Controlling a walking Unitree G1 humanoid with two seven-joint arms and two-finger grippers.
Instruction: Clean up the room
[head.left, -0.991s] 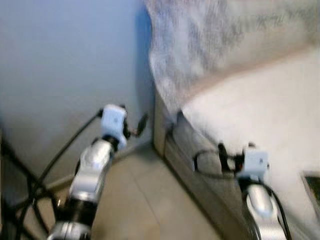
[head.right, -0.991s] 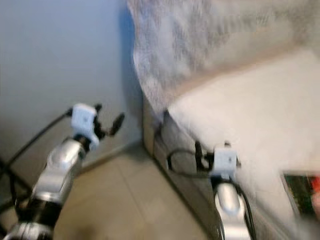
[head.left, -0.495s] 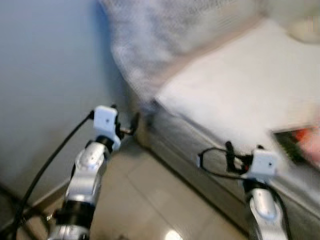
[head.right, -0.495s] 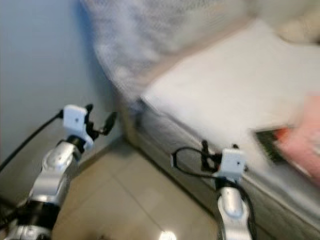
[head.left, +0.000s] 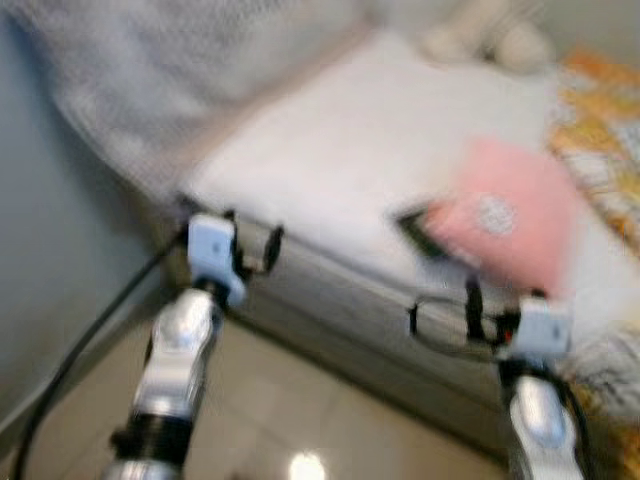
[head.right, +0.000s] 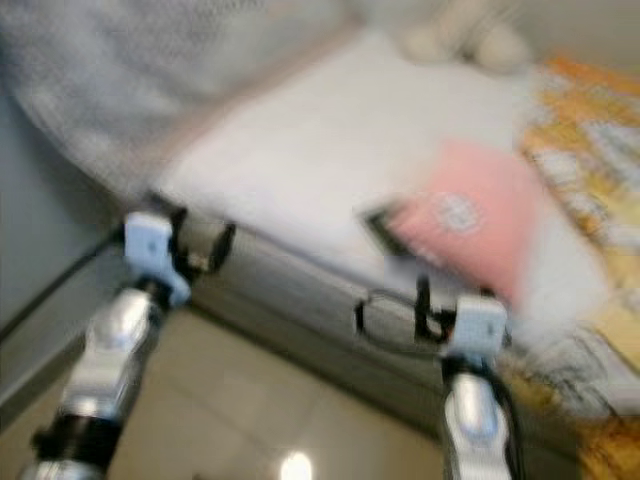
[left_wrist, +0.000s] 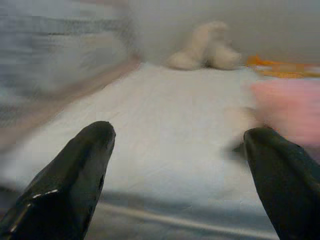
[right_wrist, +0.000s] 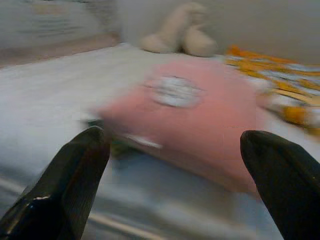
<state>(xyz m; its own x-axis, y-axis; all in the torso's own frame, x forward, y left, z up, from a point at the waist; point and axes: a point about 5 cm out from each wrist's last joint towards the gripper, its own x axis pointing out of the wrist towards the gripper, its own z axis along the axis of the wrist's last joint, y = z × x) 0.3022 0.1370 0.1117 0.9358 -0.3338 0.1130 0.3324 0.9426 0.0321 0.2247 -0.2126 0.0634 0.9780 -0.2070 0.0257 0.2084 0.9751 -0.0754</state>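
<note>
A bed with a white sheet (head.left: 320, 140) stands before me, the whole picture blurred. On it lies a pink cushion (head.left: 505, 220) with a pale round emblem, partly over a dark flat thing (head.left: 412, 228). A cream plush toy (head.left: 485, 35) sits at the far end. My left gripper (head.left: 252, 240) is open at the bed's near corner, nothing between its fingers (left_wrist: 85, 165). My right gripper (head.left: 500, 305) is open just short of the bed's edge, facing the pink cushion (right_wrist: 190, 115).
A grey blanket (head.left: 150, 80) drapes over the bed's left end by the wall (head.left: 50, 270). An orange patterned cover (head.left: 600, 130) lies on the right side of the bed. Tiled floor (head.left: 300, 410) runs along the bed's grey side panel.
The camera has swung to the right, so the wall slid out and the pink cushion, plush toy and orange cover came into view. Both arms stay raised but have moved and turned.
</note>
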